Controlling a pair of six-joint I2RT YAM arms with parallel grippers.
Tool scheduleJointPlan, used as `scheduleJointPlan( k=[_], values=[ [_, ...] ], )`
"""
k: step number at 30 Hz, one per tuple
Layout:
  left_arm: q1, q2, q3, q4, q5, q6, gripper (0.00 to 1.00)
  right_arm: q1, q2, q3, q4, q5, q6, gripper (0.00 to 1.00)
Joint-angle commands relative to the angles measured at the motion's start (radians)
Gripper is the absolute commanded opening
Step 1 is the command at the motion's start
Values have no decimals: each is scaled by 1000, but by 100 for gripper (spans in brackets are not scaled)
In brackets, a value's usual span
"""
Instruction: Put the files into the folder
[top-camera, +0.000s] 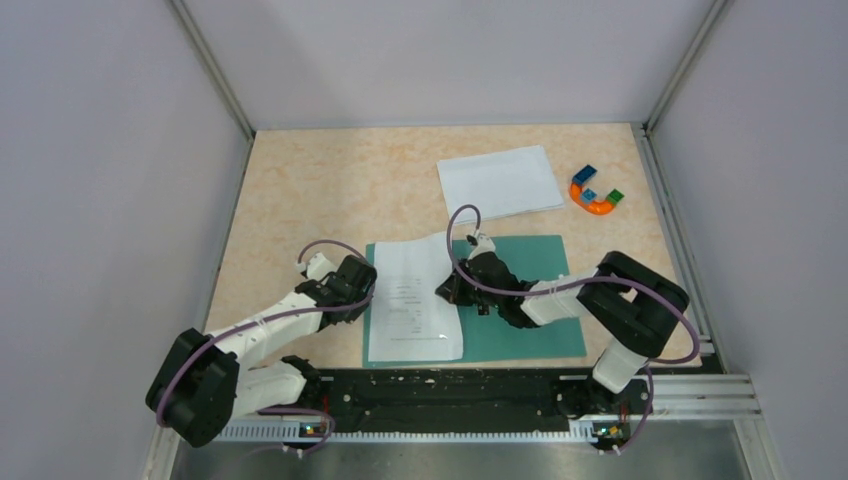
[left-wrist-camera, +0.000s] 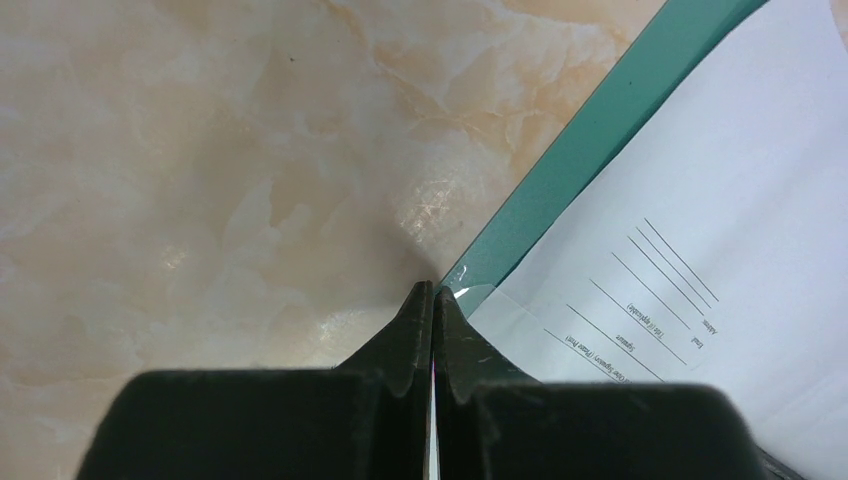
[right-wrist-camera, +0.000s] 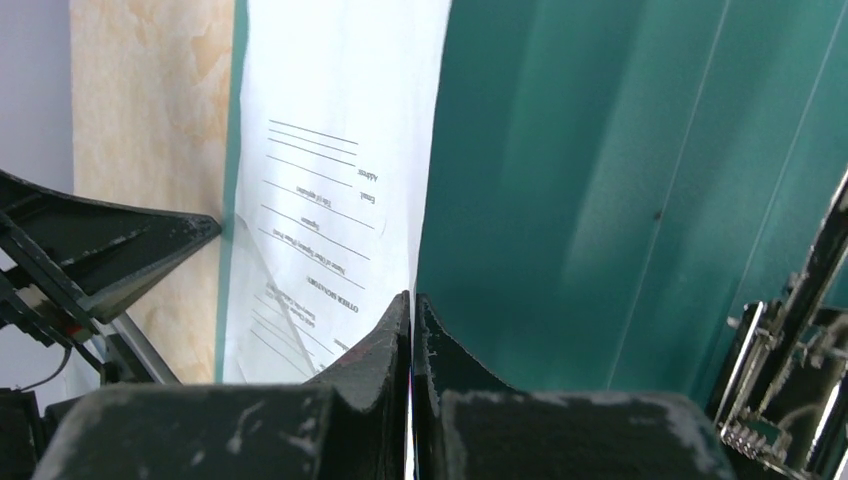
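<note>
Left gripper (left-wrist-camera: 432, 292): jaws pressed together at the folder's (left-wrist-camera: 560, 170) left edge, low over the table (left-wrist-camera: 200, 180). Right gripper (right-wrist-camera: 411, 297): jaws pinching the printed sheet's (right-wrist-camera: 340, 150) edge. Blank sheet (top-camera: 498, 182) lies just beyond the folder.

Files counted: two, a printed sheet (top-camera: 415, 300) lying on the folder (top-camera: 525, 348) and a nearly blank sheet (top-camera: 500, 183) just beyond the folder's far edge. Folders: one, teal. Horseshoe toy (top-camera: 596, 192): one, multicoloured, beyond the folder's far right corner. Hands: two, the left hand (top-camera: 368, 283) at the folder's left edge, the right hand (top-camera: 446, 292) over the folder.
</note>
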Motion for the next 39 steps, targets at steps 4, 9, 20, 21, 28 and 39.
scheduleJointPlan(
  k=[4,9,20,21,28,39],
  values=[
    [-14,49,-43,-40,59,-13,0,34,-17,-20,53,32,39,0],
    [-17,55,-41,-40,58,-16,0,40,-9,-19,62,26,39,0],
    [-21,54,-37,-37,57,-14,0,50,17,-9,64,19,38,0],
    [-21,51,-36,-38,55,-12,0,50,17,-11,62,22,37,0],
    [-20,46,-1,-72,31,9,0,49,0,-16,32,40,35,0],
    [-20,-50,126,-175,-57,130,16,49,-103,52,-197,111,-23,45]
  ],
)
